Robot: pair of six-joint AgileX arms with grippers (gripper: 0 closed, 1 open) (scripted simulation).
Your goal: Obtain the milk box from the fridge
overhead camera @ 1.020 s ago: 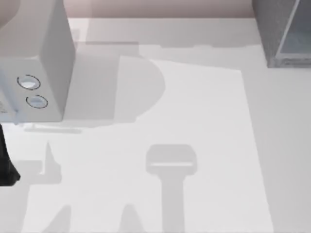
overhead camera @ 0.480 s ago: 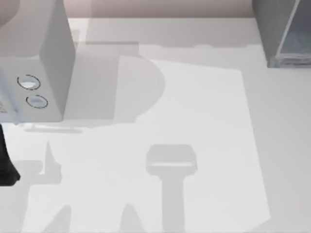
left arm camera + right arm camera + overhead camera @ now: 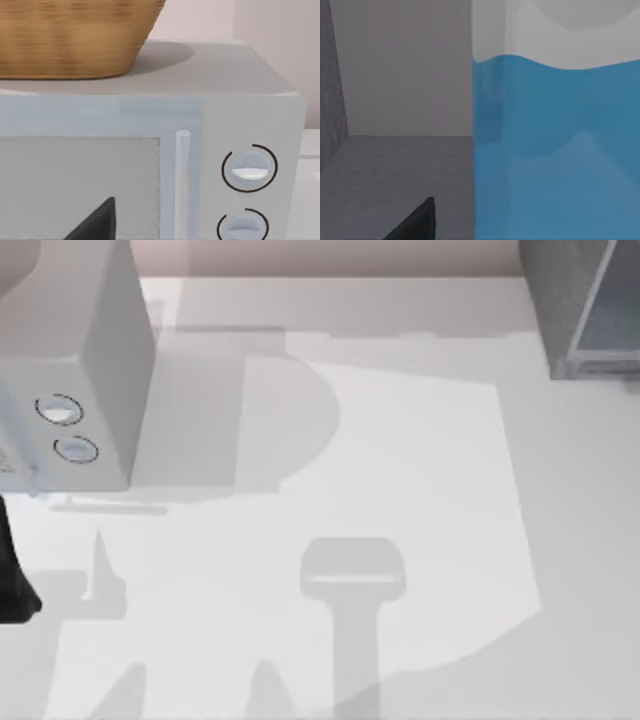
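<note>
No legible writing on milk box (image 3: 555, 150).

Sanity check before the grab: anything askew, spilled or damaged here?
Nothing stands out. The milk box stands upright on the fridge floor, close before the right wrist camera. The microwave with its basket sits square.

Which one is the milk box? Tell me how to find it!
Look at the big dark grey fridge in the table's far right corner. Inside it, on the grey floor, stands the milk box. It is bright blue with a white-grey top, the one colourful thing among grey walls.
</note>
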